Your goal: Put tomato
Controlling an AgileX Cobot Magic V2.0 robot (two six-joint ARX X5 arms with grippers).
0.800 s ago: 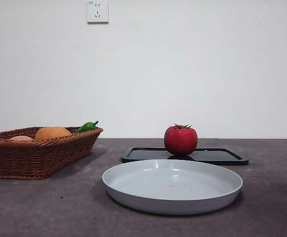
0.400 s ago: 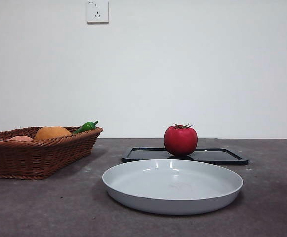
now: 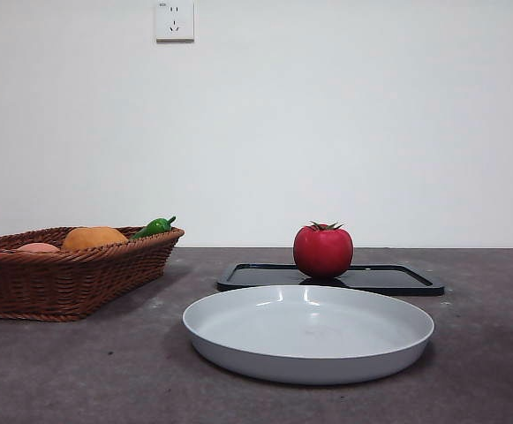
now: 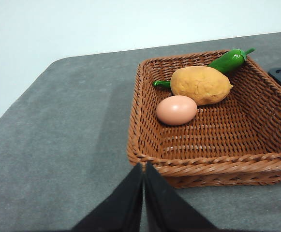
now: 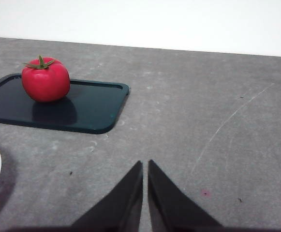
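On the black tray [image 3: 388,279]: glossy red tomato [image 3: 322,251].

The surface [image 3: 79,371] is being viewed level and low from the front; basket [image 4: 208,145] and tray [image 5: 82,113] are being shared with the downward-tilted wrist views.

Things on the table

The tomato [image 3: 322,252] sits on a flat tray [image 3: 388,280]. A big plate [image 3: 308,333] lies in front of the tray. A basket [image 3: 62,281] stands to the left, with an egg [image 4: 176,110] inside.
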